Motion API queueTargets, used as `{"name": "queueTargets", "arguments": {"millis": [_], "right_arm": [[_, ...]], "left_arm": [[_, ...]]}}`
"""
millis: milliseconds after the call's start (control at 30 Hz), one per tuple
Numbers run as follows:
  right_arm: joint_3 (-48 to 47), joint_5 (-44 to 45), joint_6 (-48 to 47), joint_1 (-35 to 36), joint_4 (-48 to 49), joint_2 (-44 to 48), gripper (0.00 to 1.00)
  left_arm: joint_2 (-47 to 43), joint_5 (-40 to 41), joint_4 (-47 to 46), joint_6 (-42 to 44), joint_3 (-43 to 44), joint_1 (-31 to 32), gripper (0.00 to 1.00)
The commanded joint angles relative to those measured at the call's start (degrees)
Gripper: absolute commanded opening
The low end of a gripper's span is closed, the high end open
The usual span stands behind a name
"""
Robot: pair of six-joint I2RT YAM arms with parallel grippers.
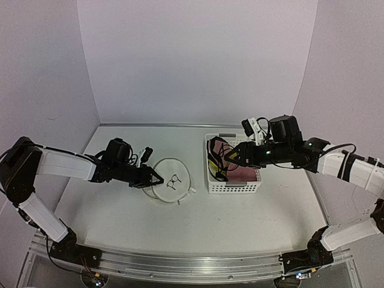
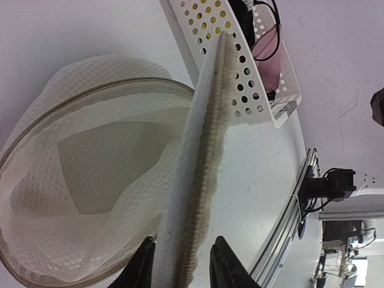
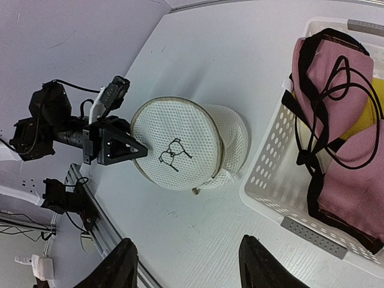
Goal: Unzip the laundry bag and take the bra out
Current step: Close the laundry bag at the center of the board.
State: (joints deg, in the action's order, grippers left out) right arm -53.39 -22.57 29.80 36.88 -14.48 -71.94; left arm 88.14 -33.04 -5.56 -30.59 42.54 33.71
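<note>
The round white mesh laundry bag (image 1: 177, 171) lies on the table left of centre, its lid with the black bra drawing (image 3: 174, 153) tilted up. In the left wrist view the bag's inside (image 2: 90, 168) is open and empty. My left gripper (image 1: 157, 179) is opening around the lid's zipper rim (image 2: 207, 150), also seen in the right wrist view (image 3: 143, 153). The pink and yellow bra (image 1: 243, 173) with black straps lies in the white basket (image 1: 234, 188), also in the right wrist view (image 3: 348, 120). My right gripper (image 1: 231, 157) hovers open and empty over the basket's left side.
The white perforated basket (image 3: 270, 162) stands just right of the bag (image 2: 252, 96). The bag's zipper pull (image 3: 195, 191) hangs at its near edge. A metal rail (image 1: 180, 264) runs along the table's front edge. Purple walls close in the back and sides.
</note>
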Motion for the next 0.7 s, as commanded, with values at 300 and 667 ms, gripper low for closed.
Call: {"name": "queueTargets", "arguments": {"millis": [300, 667], "right_arm": [[0.27, 4.85, -1.54, -0.21, 3.93, -0.09, 0.75], [1.66, 19.46, -5.37, -0.22, 6.73, 0.27, 0.98]], "left_arm": [[-3.68, 8.42, 5.03, 0.75, 1.05, -4.85, 0.67], [-11.44, 28.04, 20.79, 7.26, 9.58, -5.24, 0.99]]}}
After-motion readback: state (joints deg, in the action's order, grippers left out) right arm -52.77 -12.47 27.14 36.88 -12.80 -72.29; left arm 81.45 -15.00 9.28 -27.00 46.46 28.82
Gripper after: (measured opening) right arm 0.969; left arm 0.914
